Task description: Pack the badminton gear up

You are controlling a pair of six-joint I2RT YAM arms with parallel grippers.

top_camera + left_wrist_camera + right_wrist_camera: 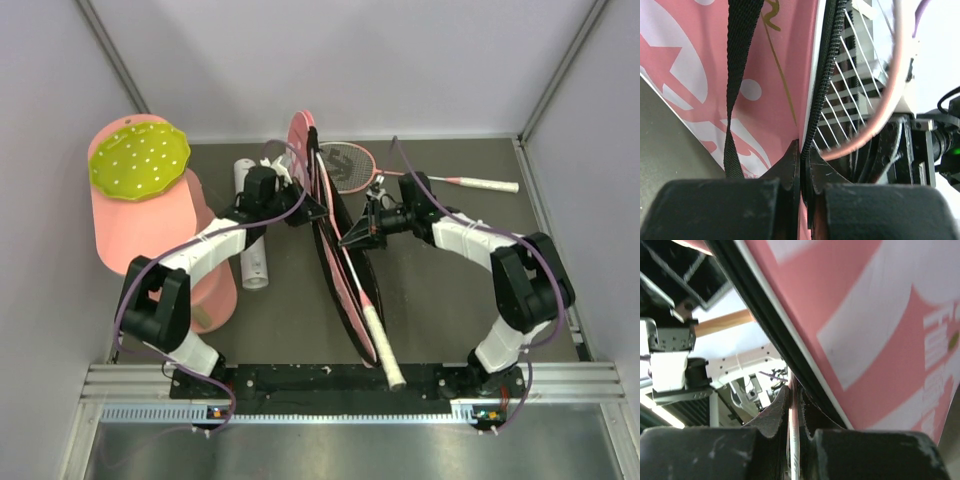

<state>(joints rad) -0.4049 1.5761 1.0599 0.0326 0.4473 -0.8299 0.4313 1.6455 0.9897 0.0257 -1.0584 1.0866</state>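
The pink bag [301, 135] stands on edge mid-table, its black zipper rim running toward the near edge. My left gripper [312, 212] is shut on the bag's zipper edge [812, 125]; the jaws [804, 150] pinch it. Inside the bag, a pink-framed racket head [890, 100] with white strings shows. My right gripper [352, 238] is shut on that racket's thin shaft [794, 440] beside the bag's pink side [880, 330]; its white handle [381, 345] sticks out of the bag toward the near edge. A second racket [345, 165] lies flat at the back. The white tube [252, 255] lies left of the bag. No shuttlecock is clearly seen.
A big pink cylinder [160, 235] with a yellow-green dotted disc [140, 160] lies at the left, close to the left arm. The second racket's white handle [487, 183] points to the right wall. A black strap [737, 75] hangs across the bag's side. Grey walls surround the table.
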